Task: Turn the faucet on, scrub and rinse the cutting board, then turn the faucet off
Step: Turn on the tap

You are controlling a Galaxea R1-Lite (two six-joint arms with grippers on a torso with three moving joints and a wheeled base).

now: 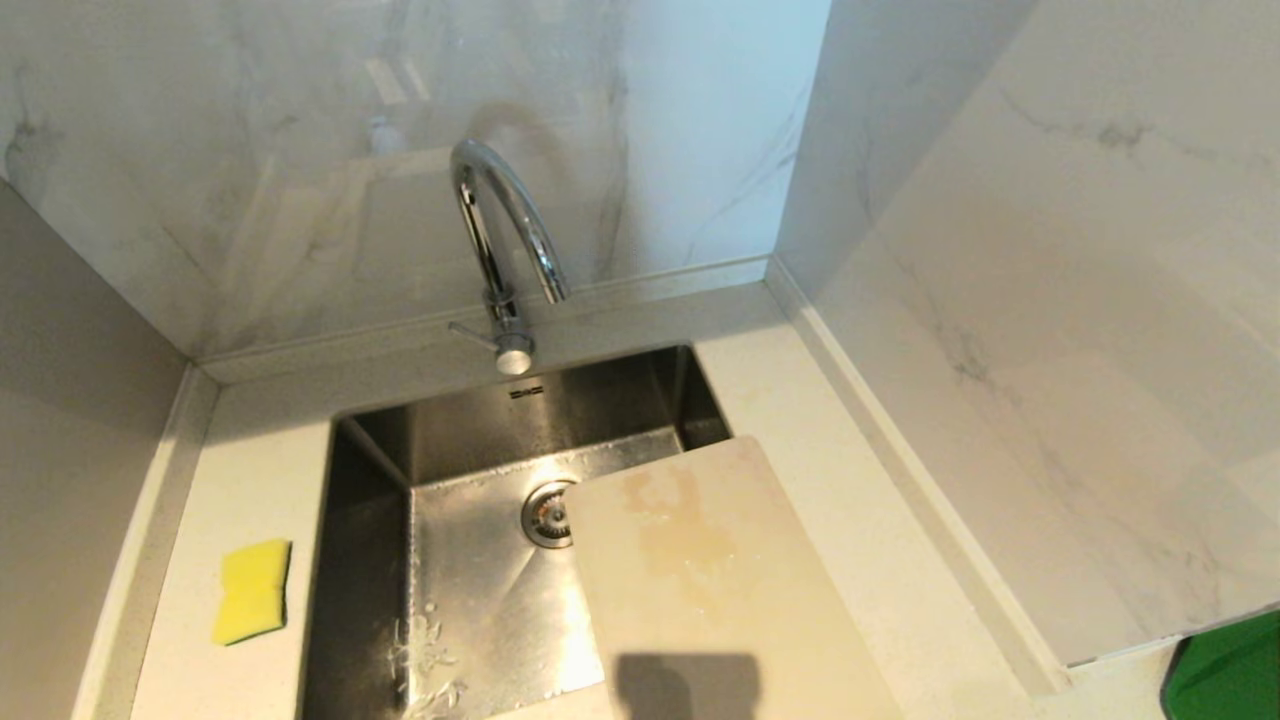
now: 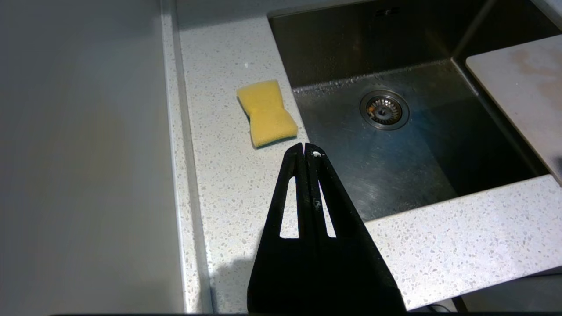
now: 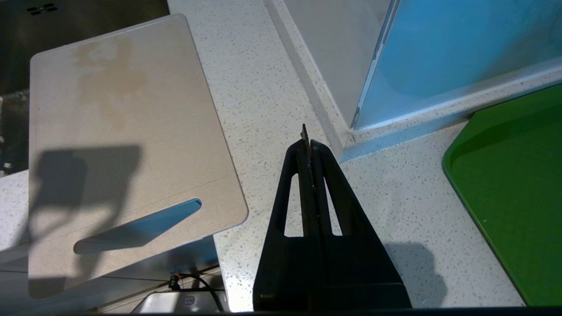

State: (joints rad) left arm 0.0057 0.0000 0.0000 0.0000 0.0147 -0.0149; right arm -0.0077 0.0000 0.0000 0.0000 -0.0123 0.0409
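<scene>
While neither arm shows in the head view, one small yellow sponge lies at lower left on the speckled white countertop, just beside the single stainless steel sink with its round drain. At upper centre stands one shiny chrome faucet with a tall arched spout; its small side lever with a round knob sits at its base, and no water runs. Right of centre, one large, thin cream-beige cutting board with rounded corners and faint tan stains lies across the sink's right edge, partly over the basin. Its slot handle shows in the right wrist view. A green tray peeks in at lower right. The left gripper hangs with fingers pressed together and empty, near the sponge; the right gripper is likewise closed on nothing, above bare countertop beside the board.
</scene>
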